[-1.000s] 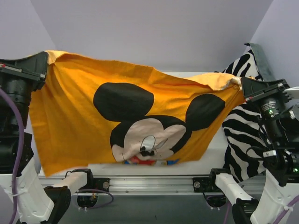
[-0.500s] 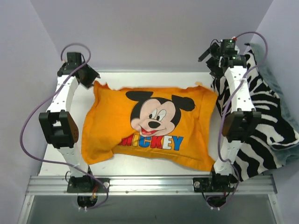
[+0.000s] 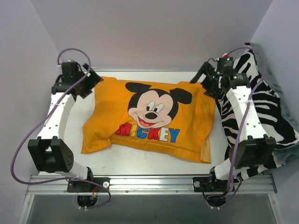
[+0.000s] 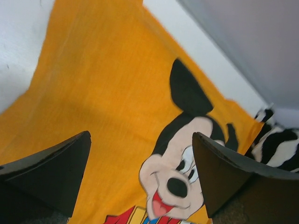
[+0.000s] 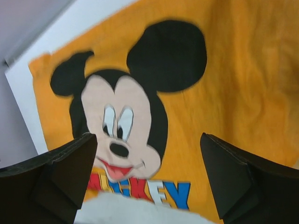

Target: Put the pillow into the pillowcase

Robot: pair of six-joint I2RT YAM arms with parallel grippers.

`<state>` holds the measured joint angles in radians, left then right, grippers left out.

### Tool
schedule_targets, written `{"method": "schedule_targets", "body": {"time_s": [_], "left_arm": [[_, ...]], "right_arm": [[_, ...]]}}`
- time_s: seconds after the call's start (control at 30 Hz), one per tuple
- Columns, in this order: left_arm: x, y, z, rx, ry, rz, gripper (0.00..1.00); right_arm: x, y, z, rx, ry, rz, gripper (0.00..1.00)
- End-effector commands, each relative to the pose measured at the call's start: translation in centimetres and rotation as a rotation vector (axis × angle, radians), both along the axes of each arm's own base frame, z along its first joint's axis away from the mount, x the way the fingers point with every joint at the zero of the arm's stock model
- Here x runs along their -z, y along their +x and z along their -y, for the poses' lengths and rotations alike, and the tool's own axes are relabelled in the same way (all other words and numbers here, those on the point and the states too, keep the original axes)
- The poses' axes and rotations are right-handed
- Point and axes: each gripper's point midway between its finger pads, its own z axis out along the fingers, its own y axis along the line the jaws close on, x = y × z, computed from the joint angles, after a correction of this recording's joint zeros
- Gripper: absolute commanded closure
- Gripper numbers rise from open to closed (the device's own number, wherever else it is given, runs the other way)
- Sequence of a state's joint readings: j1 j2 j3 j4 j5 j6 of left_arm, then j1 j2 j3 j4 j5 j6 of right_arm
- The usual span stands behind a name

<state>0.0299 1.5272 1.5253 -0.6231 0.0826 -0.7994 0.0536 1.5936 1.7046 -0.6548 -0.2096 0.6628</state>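
The pillowcase [image 3: 149, 119] lies spread on the counter [image 3: 140, 161], Mickey face and lettering up, its left edge rumpled. It looks flat.

The left pincer [image 3: 92, 80] is at the case's far left corner, jaws wide apart and holding nothing, with orange cloth below them in the wrist view [image 4: 141, 137]. The right pincer [image 3: 204, 80] is at the far right corner, also spread wide and empty [image 5: 148, 137]. A zebra cushion [image 3: 261, 116] lies right of the case.
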Motion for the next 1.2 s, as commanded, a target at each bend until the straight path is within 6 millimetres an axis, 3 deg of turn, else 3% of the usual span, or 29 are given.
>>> {"method": "schedule_targets", "body": {"time_s": [0.0, 0.03, 0.1, 0.13, 0.2, 0.23, 0.3, 0.4, 0.43, 0.47, 0.5, 0.57, 0.6, 0.67, 0.7, 0.87, 0.9, 1.0, 1.03, 1.1, 1.13, 1.17], "left_arm": [[6.7, -3.0, 4.2, 0.175, 0.013, -0.141, 0.03], [7.0, -4.1, 4.8, 0.191, 0.006, -0.147, 0.04], [10.3, -7.0, 4.4, 0.181, 0.015, -0.258, 0.06], [10.5, -8.4, 3.9, 0.161, 0.034, -0.281, 0.06], [12.4, -11.4, 2.9, 0.141, 0.075, -0.364, 0.04], [12.3, -12.6, 1.7, 0.108, 0.121, -0.379, 0.03], [13.0, -13.9, 0.8, 0.084, 0.149, -0.417, 0.03], [15.6, -16.1, 0.0, 0.072, 0.111, -0.512, 0.02], [17.4, -17.2, -0.4, 0.058, 0.075, -0.573, 0.03], [18.3, -17.7, -0.8, 0.041, 0.056, -0.603, 0.03], [18.9, -18.1, -2.5, -0.022, 0.012, -0.628, 0.03], [20.0, -18.6, -3.6, -0.063, -0.046, -0.653, 0.03], [20.1, -18.6, -5.1, -0.115, -0.059, -0.647, 0.02], [19.9, -18.4, -6.4, -0.149, -0.052, -0.623, 0.03], [19.9, -18.4, -6.6, -0.157, -0.057, -0.624, 0.03], [22.4, -18.0, -6.8, -0.238, -0.171, -0.616, 0.07], [23.2, -18.4, -6.4, -0.235, -0.223, -0.627, 0.12], [24.6, -17.6, -7.0, -0.250, -0.316, -0.622, 0.42], [24.8, -17.4, -7.3, -0.254, -0.316, -0.615, 0.54], [24.7, -16.8, -7.9, -0.258, -0.319, -0.594, 0.67], [24.6, -16.5, -8.2, -0.259, -0.318, -0.582, 0.83], [24.6, -16.4, -8.5, -0.266, -0.319, -0.576, 0.92]], "right_arm": [[3.3, -5.3, -4.2, -0.155, 0.030, -0.115, 0.02], [6.1, -7.3, -5.0, -0.169, 0.042, -0.199, 0.03], [7.5, -10.3, -6.8, -0.220, 0.035, -0.241, 0.03], [9.5, -12.2, -6.9, -0.223, 0.022, -0.308, 0.03], [10.7, -14.8, -7.5, -0.245, -0.002, -0.341, 0.01], [12.6, -16.6, -7.1, -0.242, -0.022, -0.405, 0.01], [13.9, -18.6, -6.8, -0.239, -0.032, -0.445, 0.00], [18.1, -21.6, -5.2, -0.219, -0.092, -0.567, 0.00], [19.0, -21.5, -4.6, -0.211, -0.126, -0.579, 0.00], [20.0, -21.7, -3.9, -0.203, -0.155, -0.601, 0.00], [21.2, -21.4, -3.3, -0.204, -0.192, -0.634, 0.00], [22.8, -19.9, -2.1, -0.160, -0.201, -0.677, 0.00], [22.6, -18.4, -2.0, -0.148, -0.196, -0.658, 0.00], [23.2, -16.2, -1.0, -0.108, -0.215, -0.662, 0.00], [22.4, -14.4, -1.0, -0.102, -0.211, -0.628, 0.00], [22.5, -11.6, -1.1, -0.109, -0.207, -0.622, 0.00], [22.5, -11.5, -0.9, -0.108, -0.213, -0.623, 0.00], [22.6, -11.7, -0.3, -0.118, -0.222, -0.626, 0.00], [22.8, -12.0, -0.1, -0.127, -0.224, -0.633, 0.00], [22.9, -12.3, 0.1, -0.141, -0.232, -0.636, 0.00], [22.9, -12.5, 0.2, -0.146, -0.233, -0.639, 0.00], [23.1, -12.9, 0.3, -0.147, -0.233, -0.648, 0.00]]}}
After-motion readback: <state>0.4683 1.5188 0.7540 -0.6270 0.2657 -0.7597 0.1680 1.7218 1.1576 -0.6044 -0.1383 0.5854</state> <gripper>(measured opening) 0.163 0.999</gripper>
